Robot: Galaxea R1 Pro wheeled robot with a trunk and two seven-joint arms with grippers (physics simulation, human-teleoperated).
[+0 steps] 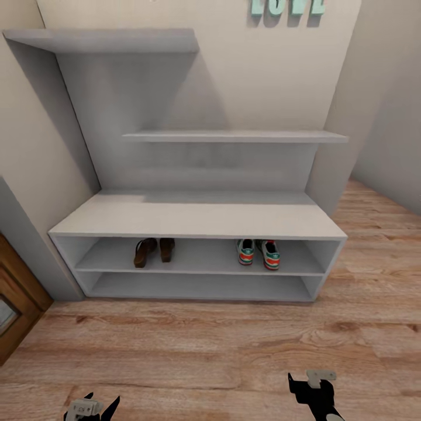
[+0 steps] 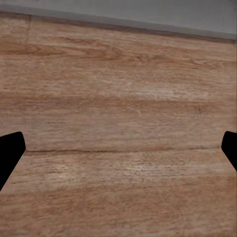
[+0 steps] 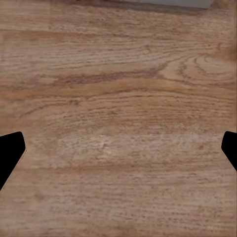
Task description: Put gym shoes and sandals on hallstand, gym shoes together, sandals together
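Observation:
The pale grey hallstand (image 1: 193, 213) stands against the wall. On its upper open shelf the two brown sandals (image 1: 153, 250) sit side by side at the left. The two cream gym shoes (image 1: 258, 252) sit side by side at the right of the same shelf. My left gripper (image 1: 93, 404) hangs low over the wood floor (image 1: 210, 345), open and empty, its dark fingertips (image 2: 10, 153) wide apart in the left wrist view. My right gripper (image 1: 313, 386) is also over the floor, open and empty, with fingertips (image 3: 10, 153) spread in the right wrist view.
Stepped floating shelves (image 1: 234, 136) rise above the bench. A brown wooden door (image 1: 14, 304) is at the far left. A wall (image 1: 386, 117) closes the right side. Teal letters (image 1: 286, 6) hang high on the wall.

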